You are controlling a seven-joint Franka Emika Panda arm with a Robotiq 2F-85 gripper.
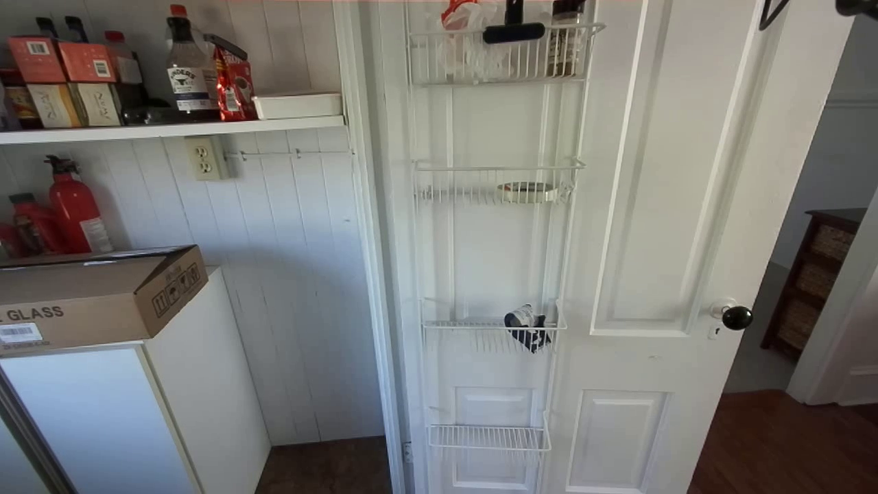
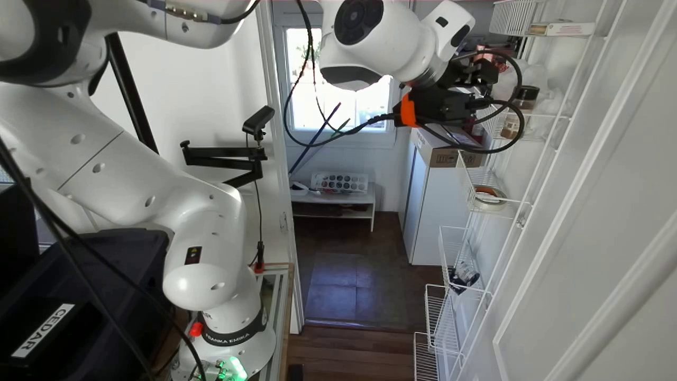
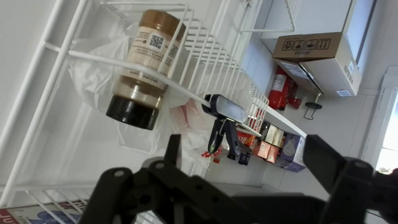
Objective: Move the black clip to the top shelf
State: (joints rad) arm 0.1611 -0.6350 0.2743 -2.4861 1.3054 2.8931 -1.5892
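Observation:
The black clip (image 1: 514, 33) is pinched on the front rim of a white wire basket (image 1: 507, 81), handles up. The wrist view, which stands upside down, shows the clip (image 3: 230, 112) with a pale flat face and two dark handles. My gripper (image 3: 244, 152) is open and empty; the clip lies ahead of the fingers, left of midway between them and apart. In an exterior view the gripper (image 2: 489, 87) is at this basket and the clip is hidden. The top shelf (image 2: 510, 18) is the higher wire basket, holding a flat box; its rim (image 3: 46, 188) shows in the wrist view.
A cumin jar (image 3: 146, 68) and a plastic bag (image 3: 93, 74) share the clip's basket. A tape roll (image 1: 528, 192) and a black-and-white object (image 1: 527, 328) lie in lower baskets. A wooden shelf (image 1: 171, 130) with bottles is alongside. A cable (image 2: 521, 127) loops beside my gripper.

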